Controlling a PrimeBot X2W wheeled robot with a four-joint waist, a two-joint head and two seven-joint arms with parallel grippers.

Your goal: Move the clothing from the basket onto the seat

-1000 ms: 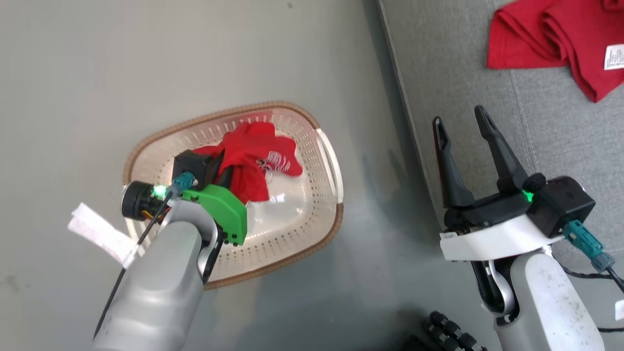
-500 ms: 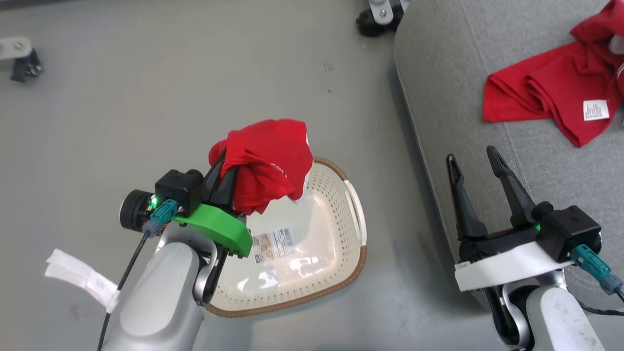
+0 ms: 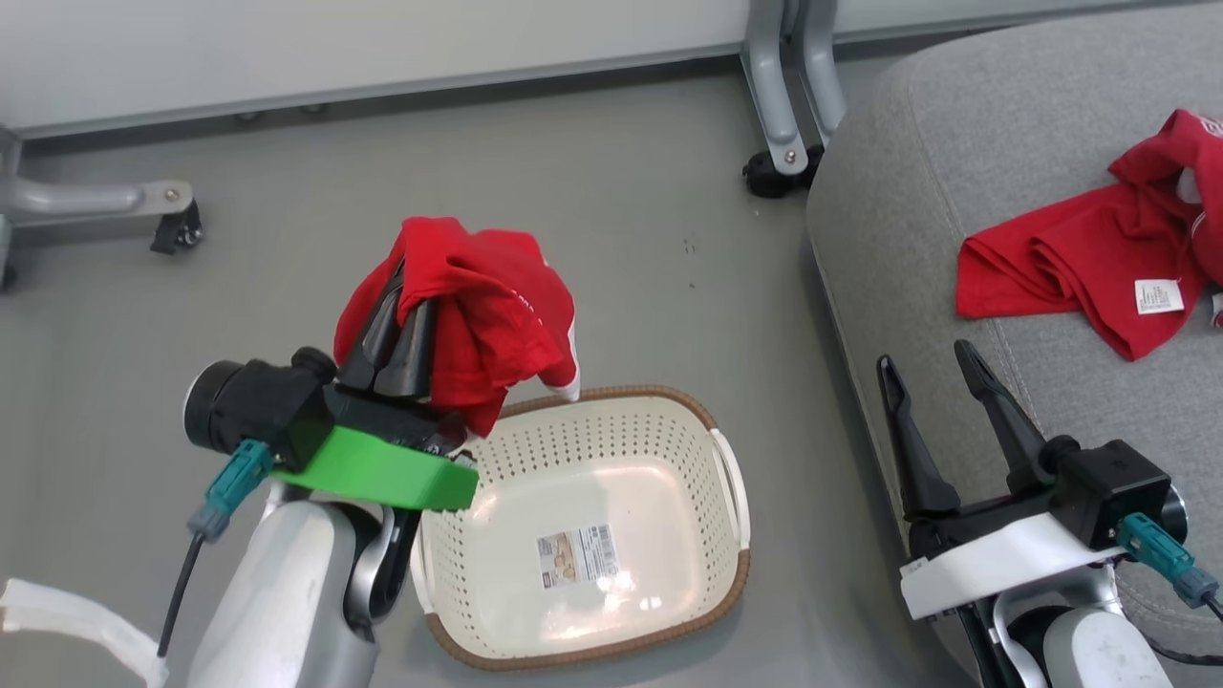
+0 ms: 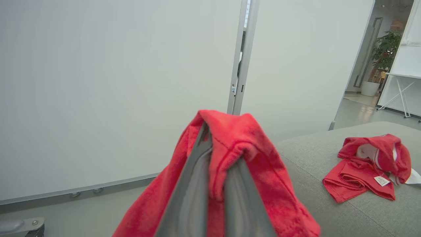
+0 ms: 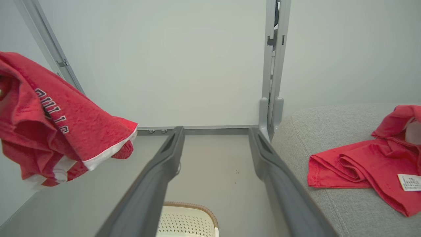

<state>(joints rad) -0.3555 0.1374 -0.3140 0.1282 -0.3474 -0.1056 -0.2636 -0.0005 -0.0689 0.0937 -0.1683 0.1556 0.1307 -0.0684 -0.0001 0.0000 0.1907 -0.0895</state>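
One garment (image 3: 487, 306) left to deliver, clamped in the closed left end effector (image 3: 399, 296) and raised over the far rim of the basket (image 3: 611, 392) — basket otherwise bare, other clothing (image 3: 1061, 268) already on the seat (image 3: 955, 191), right end effector (image 3: 925, 358) spread, empty.

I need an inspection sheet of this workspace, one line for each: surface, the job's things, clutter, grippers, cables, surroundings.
Surface: smooth grey floor with a few small dark specks.
Job's things: basket stands on the floor, no garment inside, paper label on its bottom; one red garment hangs lifted above the basket's far rim; more red clothing lies on the seat.
Clutter: nothing seen.
Grippers: left gripper shut on the red garment; right gripper open and empty, at the seat's edge.
Cables: black cable with a teal plug and a white strip at the left arm; teal plug at the right wrist.
Surroundings: pale wall panels, grey frame legs on castors.
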